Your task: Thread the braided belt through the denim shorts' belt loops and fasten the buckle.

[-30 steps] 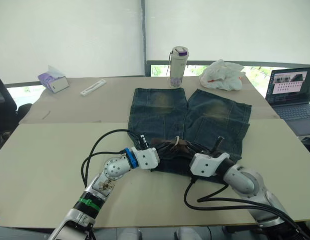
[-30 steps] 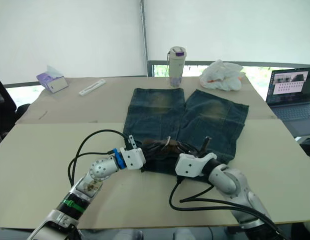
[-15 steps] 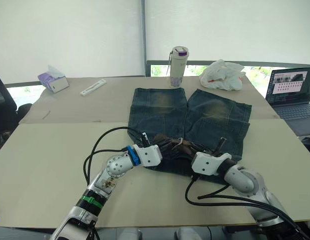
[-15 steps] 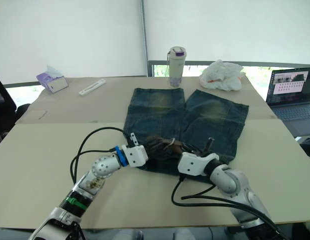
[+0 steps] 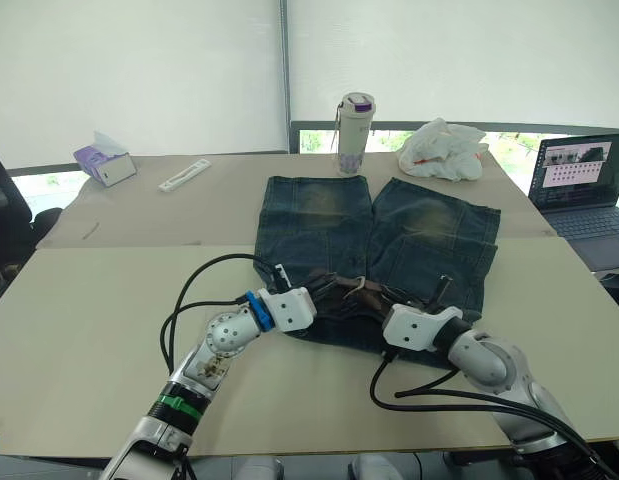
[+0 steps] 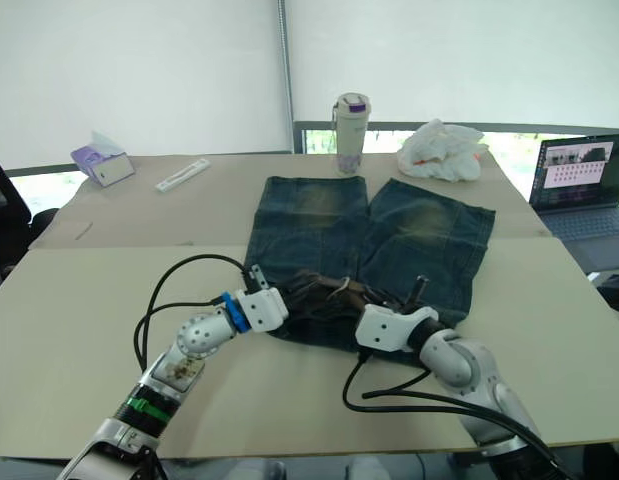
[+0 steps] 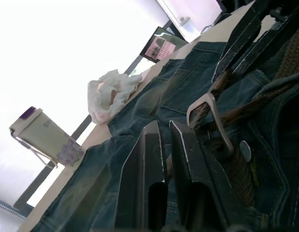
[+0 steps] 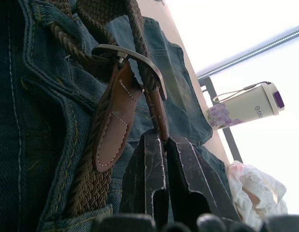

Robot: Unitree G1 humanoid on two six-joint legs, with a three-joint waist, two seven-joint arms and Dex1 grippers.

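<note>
Surface near edge: your left gripper [image 5: 311, 297] has backed off slightly, right gripper [image 5: 401, 312] steady, both narrow, the right one pinching the belt; buckle [image 8: 132, 60] unfastened on denim shorts [image 5: 319, 225].

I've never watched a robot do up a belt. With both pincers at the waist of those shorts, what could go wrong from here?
1. The belt is soft and braided, so its end could slip out of the metal buckle if tugged.
2. Both pincers, left and right, crowd the same spot, so they might bump.
3. The shorts lie loose on the table, so a pull could drag them along.
</note>
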